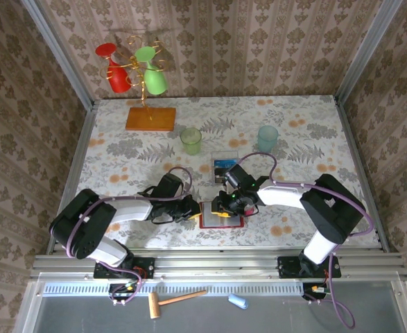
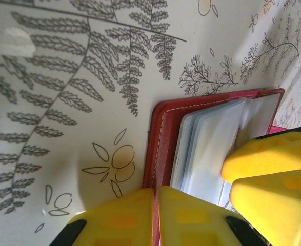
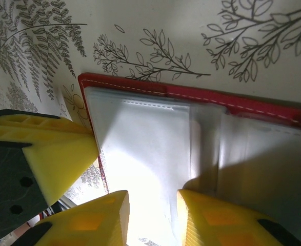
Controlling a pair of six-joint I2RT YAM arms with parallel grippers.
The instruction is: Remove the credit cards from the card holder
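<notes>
The red card holder (image 1: 220,216) lies open on the table between the two grippers, its grey pockets (image 3: 155,148) facing up. My left gripper (image 1: 193,209) is shut on the holder's left red edge (image 2: 158,138), with the fingertips (image 2: 124,215) pinched on the stitched rim. My right gripper (image 1: 235,204) hovers low over the pockets, open, with bare pocket sleeve showing in the gap (image 3: 153,218). Pale sleeves or cards (image 2: 206,148) are stacked inside the holder; I cannot tell which. A blue credit card (image 1: 223,165) lies on the table just beyond the holder.
A green cup (image 1: 191,141) and a teal cup (image 1: 267,138) stand behind the work spot. At the back left is an orange wooden base (image 1: 150,118) with a rack of red and green glasses. Metal rails edge the table.
</notes>
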